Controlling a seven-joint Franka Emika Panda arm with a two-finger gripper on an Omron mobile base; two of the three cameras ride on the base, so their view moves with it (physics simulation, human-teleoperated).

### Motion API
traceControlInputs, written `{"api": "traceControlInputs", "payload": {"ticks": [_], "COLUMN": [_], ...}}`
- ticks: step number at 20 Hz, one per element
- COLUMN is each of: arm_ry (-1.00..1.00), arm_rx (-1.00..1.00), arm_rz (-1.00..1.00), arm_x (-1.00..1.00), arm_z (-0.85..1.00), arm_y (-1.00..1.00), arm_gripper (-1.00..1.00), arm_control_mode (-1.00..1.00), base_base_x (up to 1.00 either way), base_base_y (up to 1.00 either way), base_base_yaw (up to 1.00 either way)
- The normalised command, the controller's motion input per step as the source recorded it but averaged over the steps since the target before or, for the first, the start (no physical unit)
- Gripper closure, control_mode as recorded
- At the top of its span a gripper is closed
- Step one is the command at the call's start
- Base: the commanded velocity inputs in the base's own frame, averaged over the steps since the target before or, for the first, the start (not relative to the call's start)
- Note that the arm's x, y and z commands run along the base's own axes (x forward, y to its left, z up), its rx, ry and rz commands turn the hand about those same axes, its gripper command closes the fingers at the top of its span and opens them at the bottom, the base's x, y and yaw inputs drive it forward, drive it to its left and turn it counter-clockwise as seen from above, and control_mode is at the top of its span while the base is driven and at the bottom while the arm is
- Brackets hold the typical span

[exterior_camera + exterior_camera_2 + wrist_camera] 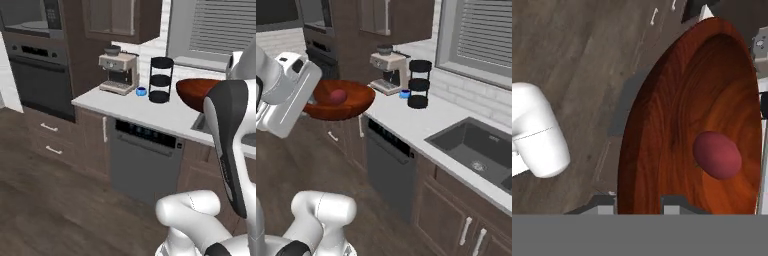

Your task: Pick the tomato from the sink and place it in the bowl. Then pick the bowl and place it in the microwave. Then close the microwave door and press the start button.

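Note:
The reddish-brown wooden bowl (351, 106) hangs in the air beside the counter's end, above the floor, and my gripper (639, 205) is shut on its near rim. The red tomato (338, 96) lies inside the bowl (712, 100), and the hand view has this tomato (717, 155) right of my fingertips. In the left base view my arm covers part of the bowl (195, 90). The dark sink (476, 142) sits in the counter to the right. The microwave (35, 17) is built in high at the far left, with its key panel on the right. I can make out its door.
On the white counter (150, 112) stand a coffee machine (119, 72), a small blue cup (141, 91) and a black tiered stand (161, 80). An oven (40, 75) sits under the microwave. A dishwasher (142, 160) is below the counter, and wooden floor (50, 200) lies in front.

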Motion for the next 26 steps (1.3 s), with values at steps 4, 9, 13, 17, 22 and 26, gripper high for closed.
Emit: {"api": "traceControlInputs", "payload": {"ticks": [4,9,13,17,22,26], "arm_ry": [0.00,0.00,0.00,0.00,0.00,0.00], "arm_rx": [0.00,0.00,0.00,0.00,0.00,0.00], "arm_rz": [0.00,0.00,0.00,0.00,0.00,0.00], "arm_x": [0.00,0.00,0.00,0.00,0.00,0.00], "arm_z": [0.00,0.00,0.00,0.00,0.00,0.00], "arm_y": [0.00,0.00,0.00,0.00,0.00,0.00], "arm_gripper": [1.00,1.00,1.00,1.00,1.00,1.00], "arm_control_mode": [1.00,1.00,1.00,1.00,1.00,1.00], "base_base_x": [0.54,1.00,1.00,1.00,1.00,1.00], "base_base_y": [0.00,0.00,0.00,0.08,0.52,0.94], "base_base_yaw": [0.76,0.59,0.33,-0.08,-0.48,-0.57]}}
